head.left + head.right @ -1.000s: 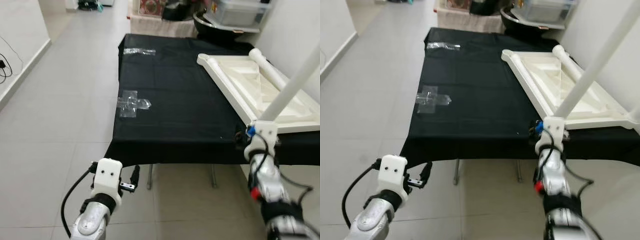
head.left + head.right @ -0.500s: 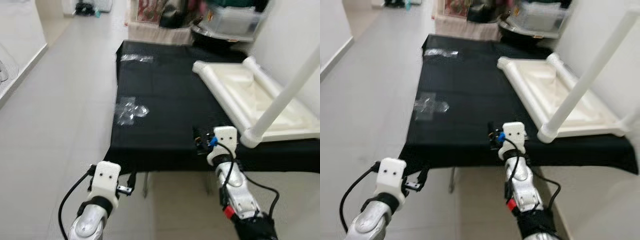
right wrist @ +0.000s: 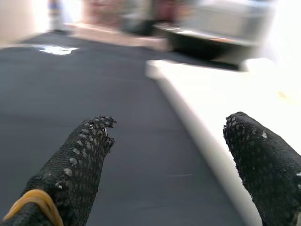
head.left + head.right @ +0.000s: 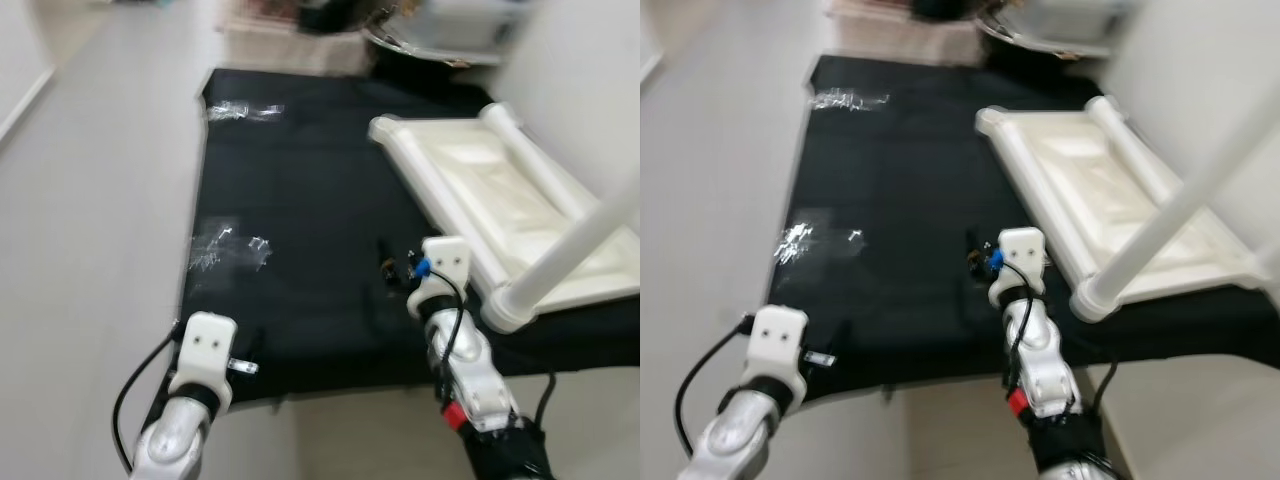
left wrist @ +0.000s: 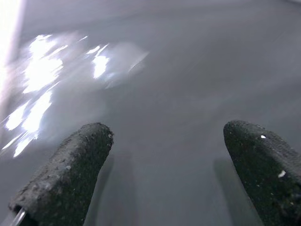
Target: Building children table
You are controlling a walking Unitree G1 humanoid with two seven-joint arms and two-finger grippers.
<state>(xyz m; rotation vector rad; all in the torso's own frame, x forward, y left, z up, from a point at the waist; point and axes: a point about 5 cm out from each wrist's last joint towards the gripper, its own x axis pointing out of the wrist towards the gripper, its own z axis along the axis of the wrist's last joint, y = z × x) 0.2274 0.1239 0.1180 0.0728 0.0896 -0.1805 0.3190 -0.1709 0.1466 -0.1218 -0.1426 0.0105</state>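
A white children's table [image 4: 500, 200] lies upside down on the right half of a table covered with black cloth [image 4: 300, 170]. One white leg [image 4: 570, 250] rises from its near corner and slants up to the right. My right gripper [image 4: 392, 272] hovers open over the cloth, just left of the white table's near rail. In the right wrist view, its fingers [image 3: 80, 160] stand wide apart, with the white rail [image 3: 197, 117] ahead between them. My left gripper [image 5: 167, 155] is open and empty over the cloth's front left edge, near a patch of clear tape [image 4: 232, 250].
A second strip of clear tape [image 4: 245, 110] lies at the cloth's far left. Beyond the far end stand a dark basin and a plastic box [image 4: 440, 20], both blurred. Grey tiled floor [image 4: 90, 200] runs along the left. A white wall lies close on the right.
The camera has moved forward over the table. My right gripper has moved from the foot of the upright leg leftward over the cloth. My left gripper now reaches the cloth's front edge.
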